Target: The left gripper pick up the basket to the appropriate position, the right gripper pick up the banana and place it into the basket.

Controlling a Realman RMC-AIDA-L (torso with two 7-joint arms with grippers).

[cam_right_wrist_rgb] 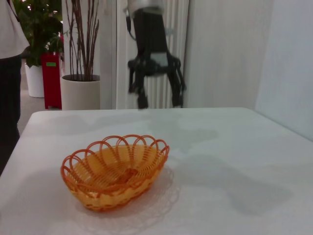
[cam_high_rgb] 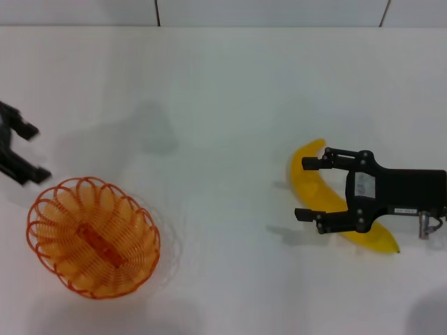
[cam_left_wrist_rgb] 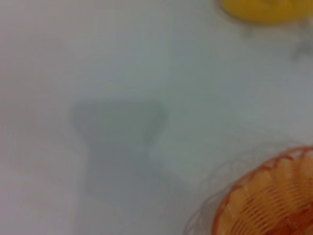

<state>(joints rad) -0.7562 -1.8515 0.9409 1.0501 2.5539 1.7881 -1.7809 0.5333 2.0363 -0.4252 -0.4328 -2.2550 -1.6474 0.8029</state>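
The orange wire basket [cam_high_rgb: 93, 237] stands on the white table at the near left and is empty; it also shows in the right wrist view [cam_right_wrist_rgb: 115, 169] and the left wrist view [cam_left_wrist_rgb: 274, 200]. My left gripper [cam_high_rgb: 35, 152] is open at the far left edge, just behind the basket and apart from it; in the right wrist view it [cam_right_wrist_rgb: 159, 100] hangs above the table. The yellow banana [cam_high_rgb: 316, 155] lies on the right; one end shows in the left wrist view [cam_left_wrist_rgb: 264, 10]. My right gripper [cam_high_rgb: 304, 188] is open, its fingers astride the banana's upper half.
The white table [cam_high_rgb: 223, 105] spreads wide between basket and banana. Beyond its left edge, the right wrist view shows a person [cam_right_wrist_rgb: 10, 73], a red bin [cam_right_wrist_rgb: 51, 78] and a pale planter [cam_right_wrist_rgb: 80, 90] with tall stems.
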